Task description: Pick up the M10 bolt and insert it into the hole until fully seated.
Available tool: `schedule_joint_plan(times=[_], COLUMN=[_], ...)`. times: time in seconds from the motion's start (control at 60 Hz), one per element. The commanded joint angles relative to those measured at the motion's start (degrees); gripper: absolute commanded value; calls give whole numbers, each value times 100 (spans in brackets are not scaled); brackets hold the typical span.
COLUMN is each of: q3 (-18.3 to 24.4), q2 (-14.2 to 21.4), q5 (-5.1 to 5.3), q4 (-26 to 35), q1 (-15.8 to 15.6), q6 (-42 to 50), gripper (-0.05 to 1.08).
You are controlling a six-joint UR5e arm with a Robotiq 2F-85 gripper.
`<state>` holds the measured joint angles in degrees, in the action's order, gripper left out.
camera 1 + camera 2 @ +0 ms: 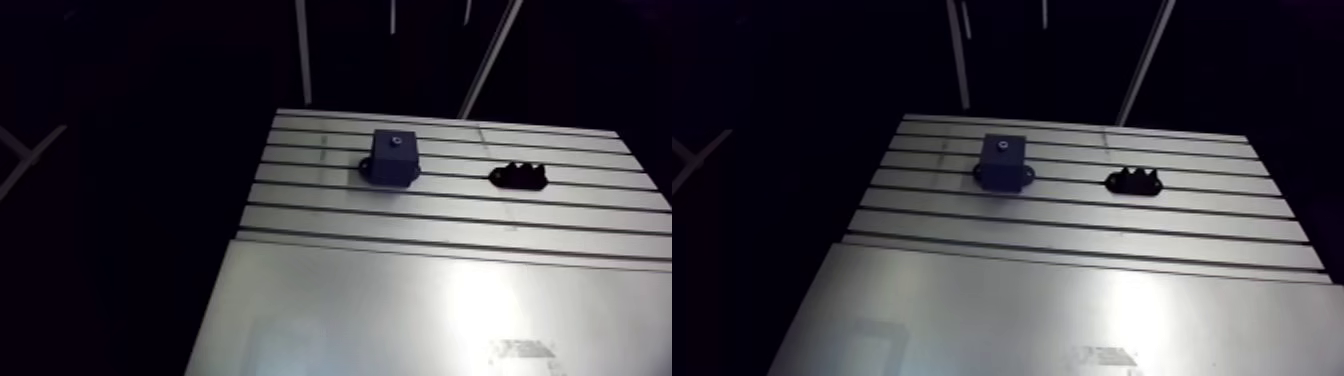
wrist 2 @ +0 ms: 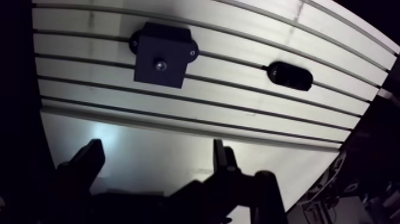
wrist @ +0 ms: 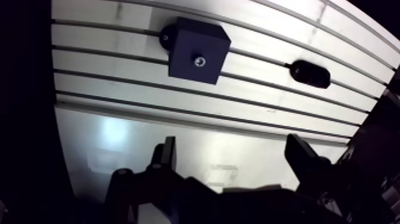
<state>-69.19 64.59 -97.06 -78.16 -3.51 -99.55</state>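
The fingers (image 3: 303,158) stand wide apart with nothing between them, hovering over the smooth plate at the near edge of the worktop (image 3: 178,134). Ahead, on the slotted part toward the far edge, sits a dark block (image 3: 189,37) with a small bright spot (image 3: 199,60) at its top centre: hole or bolt head, I cannot tell. Beside the block but apart from it lies a dark toothed piece (image 3: 311,72). The M10 bolt may rest there, but it is not clearly seen. Being steel, it should be stiff, dense and slippery, so grip the shank just under the head.
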Motion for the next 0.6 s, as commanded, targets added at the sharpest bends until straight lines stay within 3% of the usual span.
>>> schedule_joint_plan(times=[0.017, 0.3, 0.6], q3=[-789, -1528, -1811], q2=[984, 1655, 2222], q5=[73, 129, 198], q4=[-115, -191, -326], q1=[323, 595, 597], q6=[119, 177, 331], gripper=[0, 0, 0])
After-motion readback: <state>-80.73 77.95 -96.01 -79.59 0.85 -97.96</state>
